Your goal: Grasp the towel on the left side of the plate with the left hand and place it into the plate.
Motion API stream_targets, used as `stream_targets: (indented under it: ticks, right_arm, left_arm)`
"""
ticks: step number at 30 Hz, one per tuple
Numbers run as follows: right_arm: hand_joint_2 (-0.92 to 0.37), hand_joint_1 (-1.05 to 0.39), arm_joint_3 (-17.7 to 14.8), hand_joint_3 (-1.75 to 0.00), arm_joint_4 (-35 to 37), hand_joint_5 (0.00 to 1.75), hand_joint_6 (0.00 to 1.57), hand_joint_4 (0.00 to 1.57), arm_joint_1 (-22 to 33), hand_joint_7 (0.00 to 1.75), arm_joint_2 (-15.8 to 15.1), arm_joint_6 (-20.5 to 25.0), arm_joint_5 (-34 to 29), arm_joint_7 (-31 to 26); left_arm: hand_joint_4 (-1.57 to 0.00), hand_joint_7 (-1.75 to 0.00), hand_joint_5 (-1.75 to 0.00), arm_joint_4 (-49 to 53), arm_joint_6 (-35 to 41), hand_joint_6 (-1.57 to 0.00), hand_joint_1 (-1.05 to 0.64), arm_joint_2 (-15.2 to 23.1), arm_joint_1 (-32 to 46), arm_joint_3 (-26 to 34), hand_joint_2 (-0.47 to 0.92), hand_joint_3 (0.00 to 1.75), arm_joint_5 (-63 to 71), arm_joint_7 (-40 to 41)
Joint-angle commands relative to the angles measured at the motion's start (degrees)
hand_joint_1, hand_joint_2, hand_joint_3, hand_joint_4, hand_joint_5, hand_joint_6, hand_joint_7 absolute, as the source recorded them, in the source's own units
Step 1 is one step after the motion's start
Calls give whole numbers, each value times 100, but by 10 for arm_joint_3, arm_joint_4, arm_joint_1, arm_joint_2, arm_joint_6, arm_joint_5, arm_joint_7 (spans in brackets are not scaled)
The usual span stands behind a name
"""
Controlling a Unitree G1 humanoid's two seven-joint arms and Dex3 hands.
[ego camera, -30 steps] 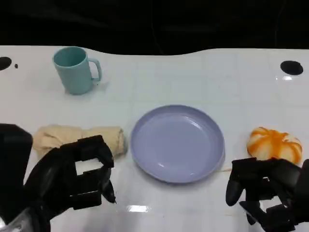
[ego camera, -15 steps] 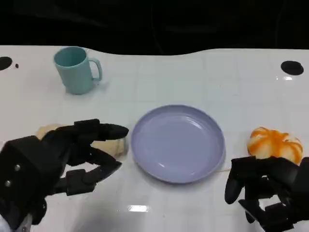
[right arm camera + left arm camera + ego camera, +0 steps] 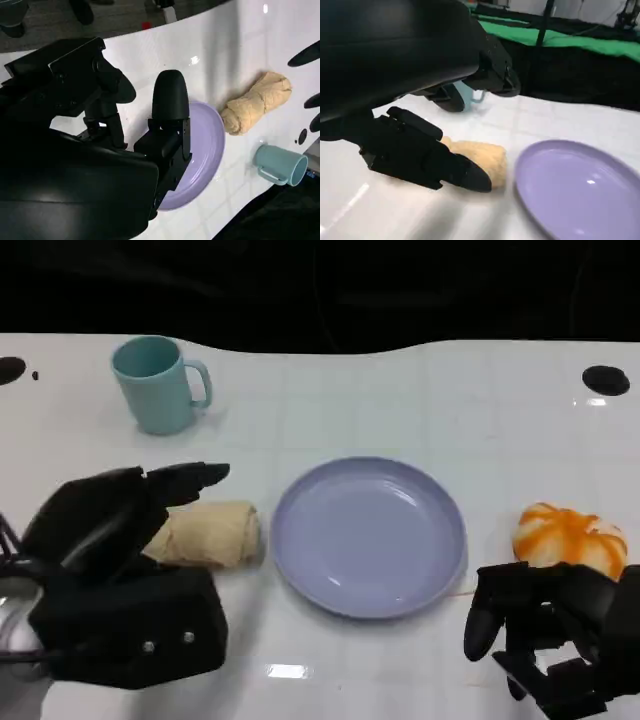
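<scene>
One lavender plate (image 3: pixel 368 537) lies bare beside the towel (image 3: pixel 207 534).

Overhead head view; two close wrist views

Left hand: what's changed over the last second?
The left hand has swung out over the left end of the towel, its fingers now reaching past the far side; no grip shows yet. The towel, plate, cup and right hand have stayed put.
</scene>
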Motion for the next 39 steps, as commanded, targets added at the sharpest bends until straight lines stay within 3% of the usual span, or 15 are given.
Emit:
stream_targets:
  ticks: [1,7,25,33,35,36,37,38,39]
  right_arm:
    - [-60,4,-1,-105,-6,168,69,70,3,141,-1,-1,2,-1]
    - [-60,4,1,-105,-7,168,69,71,4,142,0,-2,1,-2]
    - [-60,3,-1,-105,-21,169,69,70,7,142,-2,10,2,-1]
    - [-60,4,-4,-106,-22,167,69,70,9,142,-2,9,4,1]
    - [-60,3,-3,-106,-24,168,69,70,9,142,-1,12,5,1]
    - [-60,4,-3,-106,-24,168,69,70,10,142,-1,11,5,1]
    - [-60,4,-3,-106,-23,168,69,70,10,142,-1,10,5,1]
    - [-60,4,-3,-106,-23,169,69,70,10,143,-1,10,5,1]
    - [-60,3,-2,-106,-23,169,69,70,9,143,-1,8,3,1]
  left_arm:
    - [-25,0,-28,49,23,-29,-61,4,-50,-37,90,0,79,-22]
    - [-35,-1,-17,129,53,-36,-61,-23,-115,-84,89,0,145,-53]
    - [-52,-2,-13,518,-7,-42,-58,-99,-274,-161,91,2,146,-3]
    - [-76,-9,-18,660,-82,-67,-43,-127,-292,-163,92,12,116,89]
    - [-90,-13,-25,678,-107,-80,-36,-127,-292,-161,92,14,109,118]
    - [-93,-11,-42,682,-121,-89,-32,-125,-291,-158,92,17,105,135]
    - [-86,-9,-90,685,-131,-100,-28,-124,-291,-157,92,18,102,147]
    - [-84,-8,-104,686,-143,-103,-27,-122,-290,-154,92,18,97,160]
    - [-81,-9,-130,688,-152,-110,-25,-120,-289,-152,92,21,93,170]
